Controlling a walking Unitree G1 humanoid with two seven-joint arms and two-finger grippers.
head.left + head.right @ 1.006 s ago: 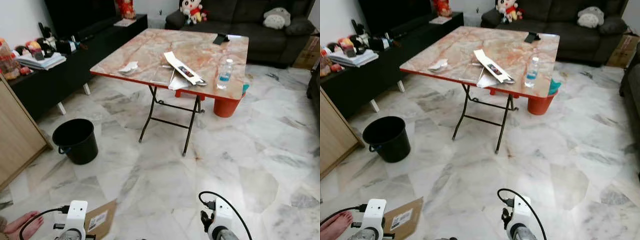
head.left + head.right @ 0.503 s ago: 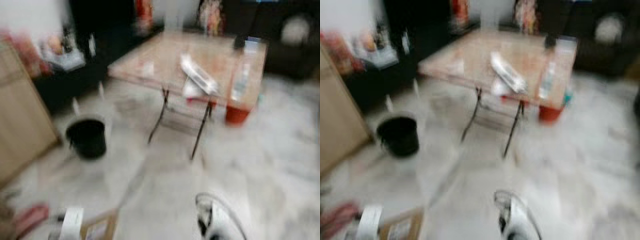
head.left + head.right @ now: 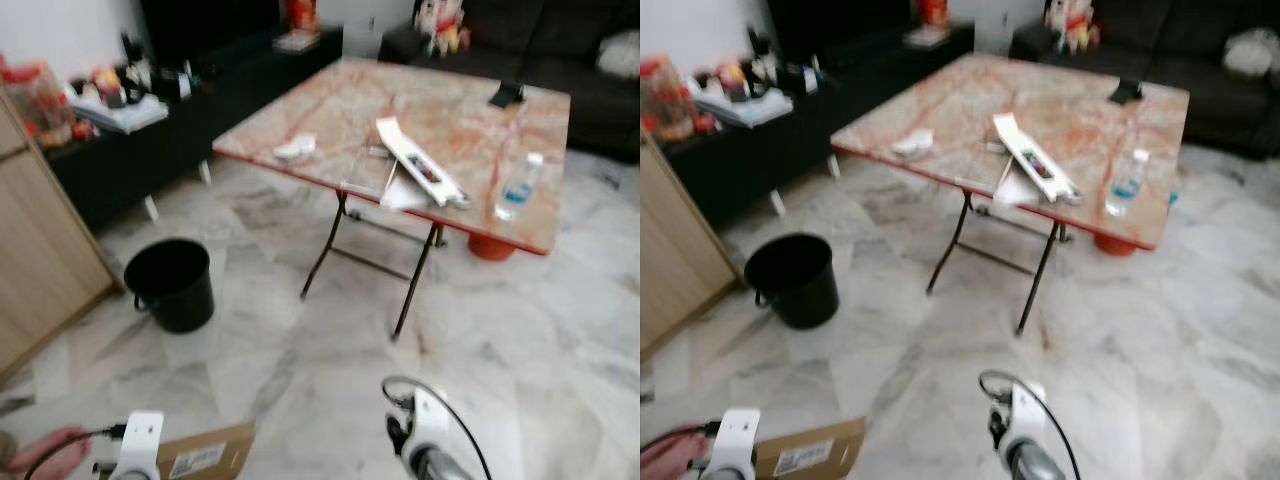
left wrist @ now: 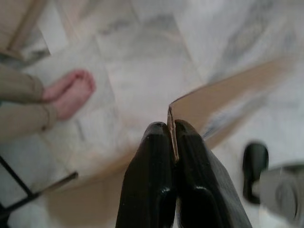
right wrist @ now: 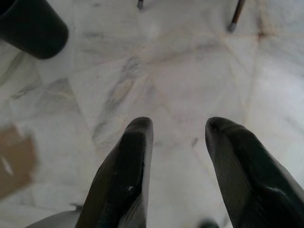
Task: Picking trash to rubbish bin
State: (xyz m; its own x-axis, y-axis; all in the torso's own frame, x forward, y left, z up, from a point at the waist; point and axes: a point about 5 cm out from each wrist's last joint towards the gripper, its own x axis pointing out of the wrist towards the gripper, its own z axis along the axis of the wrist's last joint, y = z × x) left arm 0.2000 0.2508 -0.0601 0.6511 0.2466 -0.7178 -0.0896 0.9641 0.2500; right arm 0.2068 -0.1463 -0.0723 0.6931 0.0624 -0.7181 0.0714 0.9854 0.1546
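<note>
Two grippers hang low over the marble floor (image 3: 300, 370). Left gripper (image 4: 172, 137): fingers clenched on the edge of a flat cardboard piece (image 3: 205, 455), held just above the floor; a person's bare foot (image 4: 69, 92) lies nearby. Right gripper (image 5: 175, 142): fingers spread, empty. Black rubbish bin (image 3: 170, 283): upright on the floor ahead to the left, contents not discernible. Folding table (image 3: 330, 115) beyond carries a water bottle (image 3: 515, 187), papers (image 3: 415, 165) and a crumpled tissue (image 3: 295, 150). An orange bucket (image 3: 490, 245) stands behind it.
</note>
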